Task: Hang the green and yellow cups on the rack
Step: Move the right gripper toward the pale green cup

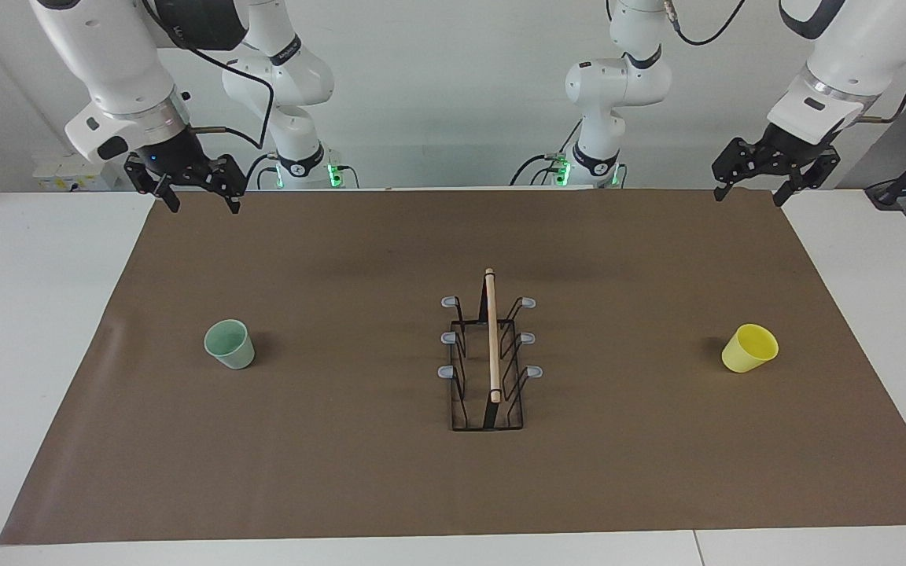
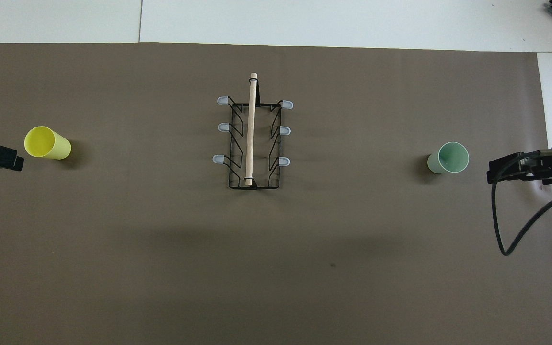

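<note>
Facing view, read across from the right arm's end of the surface to the left arm's.

Right tool [image 1: 196, 198]: hangs raised over the mat's [image 1: 343, 487] edge closest to the robots, at the right arm's corner. Fingers spread wide, nothing between them. In the overhead view only its dark body shows at the frame's edge [image 2: 520, 168], with a black cable looping beneath.

Green cup [image 1: 230, 343]: pale mint, standing upright on the brown mat toward the right arm's end, mouth up. Untouched, well apart from the right tool. Seen from above [image 2: 449, 157], round open rim.

Rack [image 1: 487, 369]: black wire frame mid-mat, between the two cups and well apart from both. Long side runs toward and away from the robots. Light wooden rod handle [image 1: 491, 334] along its centre line, above the base. Six grey-tipped prongs, three each side, all bare. Same layout from above [image 2: 253, 143].

Yellow cup [image 1: 750, 348]: bright yellow, on the mat toward the left arm's end, mouth upward, looks upright. From above [image 2: 46, 143] it sits just beside the left tool's dark tip.

Left tool [image 1: 747, 195]: raised over the mat's corner closest to the robots at the left arm's end. Fingers wide apart, holding nothing.

White surface [image 1: 28, 314] shows around the mat.
</note>
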Robot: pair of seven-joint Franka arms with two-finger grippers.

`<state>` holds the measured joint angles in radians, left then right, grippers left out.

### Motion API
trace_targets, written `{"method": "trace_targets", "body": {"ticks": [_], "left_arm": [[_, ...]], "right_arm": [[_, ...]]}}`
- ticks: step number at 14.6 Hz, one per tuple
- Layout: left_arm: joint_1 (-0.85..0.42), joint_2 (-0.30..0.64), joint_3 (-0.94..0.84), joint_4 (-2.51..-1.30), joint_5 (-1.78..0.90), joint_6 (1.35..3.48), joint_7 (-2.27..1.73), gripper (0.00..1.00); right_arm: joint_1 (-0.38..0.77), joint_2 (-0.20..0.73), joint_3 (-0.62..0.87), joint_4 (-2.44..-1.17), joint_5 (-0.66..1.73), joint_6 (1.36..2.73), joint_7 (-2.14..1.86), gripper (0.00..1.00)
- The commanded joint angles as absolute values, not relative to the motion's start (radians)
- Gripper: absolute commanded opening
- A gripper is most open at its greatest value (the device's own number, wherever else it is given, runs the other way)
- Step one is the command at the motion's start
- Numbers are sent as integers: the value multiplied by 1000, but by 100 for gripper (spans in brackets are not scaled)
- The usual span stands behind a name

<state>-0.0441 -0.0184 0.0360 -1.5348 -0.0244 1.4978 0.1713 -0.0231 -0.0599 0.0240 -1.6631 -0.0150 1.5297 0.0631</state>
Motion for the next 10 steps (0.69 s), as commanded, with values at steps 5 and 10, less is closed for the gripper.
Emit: {"method": "trace_targets", "body": {"ticks": [5,10], "left_arm": [[-60,-17,26,-1534,-11,1473,158,100],[-95,-31,21,-1560,-11,1473,160,100]], "right_arm": [[-91,-107,14,-1692,-15,1509,60,100],[-81,-66,23,-1695,-14,1594,95,100]]}}
